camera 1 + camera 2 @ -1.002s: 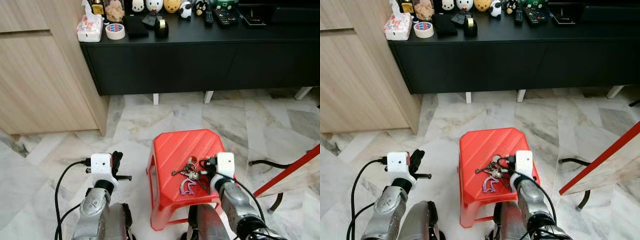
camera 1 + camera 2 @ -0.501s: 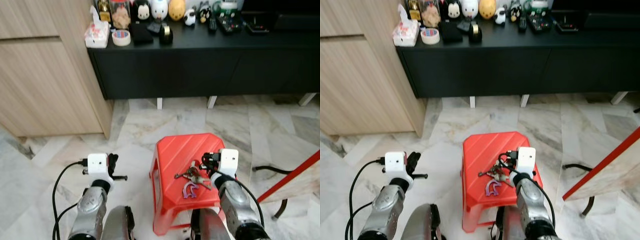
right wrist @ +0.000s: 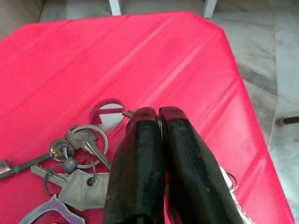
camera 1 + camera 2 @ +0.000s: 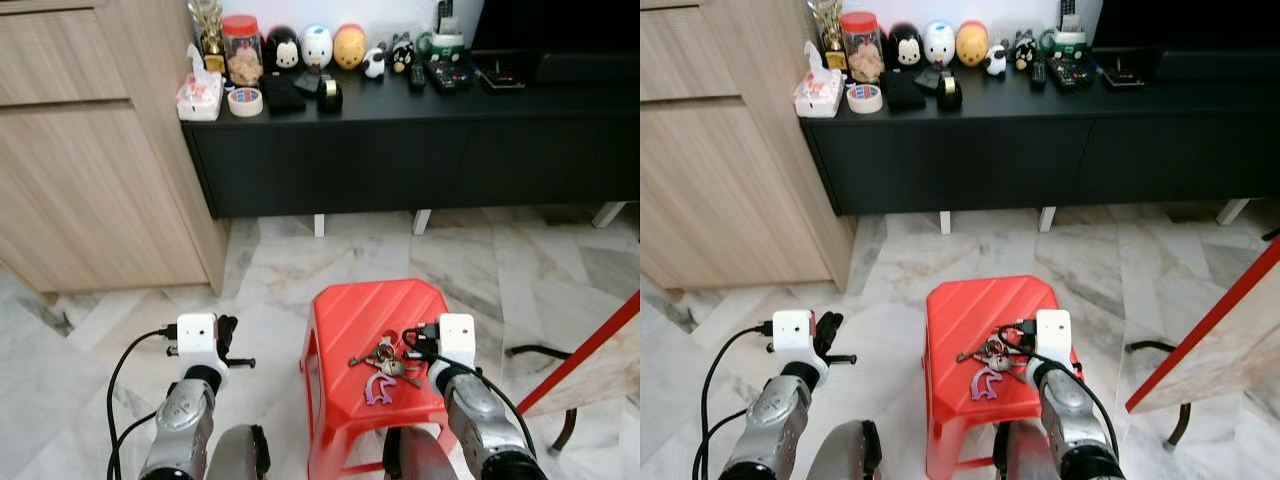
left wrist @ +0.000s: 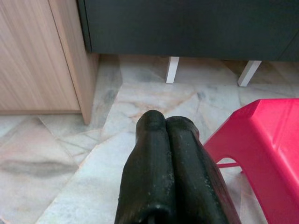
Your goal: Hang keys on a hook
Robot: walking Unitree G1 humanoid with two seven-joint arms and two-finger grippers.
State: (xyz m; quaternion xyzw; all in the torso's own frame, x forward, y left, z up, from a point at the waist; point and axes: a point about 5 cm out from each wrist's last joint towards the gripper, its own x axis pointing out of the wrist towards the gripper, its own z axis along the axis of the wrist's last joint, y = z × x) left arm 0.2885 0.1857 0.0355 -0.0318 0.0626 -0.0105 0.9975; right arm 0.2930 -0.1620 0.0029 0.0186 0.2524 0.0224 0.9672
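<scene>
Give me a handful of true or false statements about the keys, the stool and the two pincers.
1. The keys lie on the red stool. True.
2. The left pincer is wide open. False: its fingers are pressed together.
3. The right pincer is over the stool, right by the keys. True.
4. The stool stands on top of the black cabinet. False: it stands on the marble floor in front of it.
5. The left pincer holds the keys. False: it is beside the stool, apart from them.
</scene>
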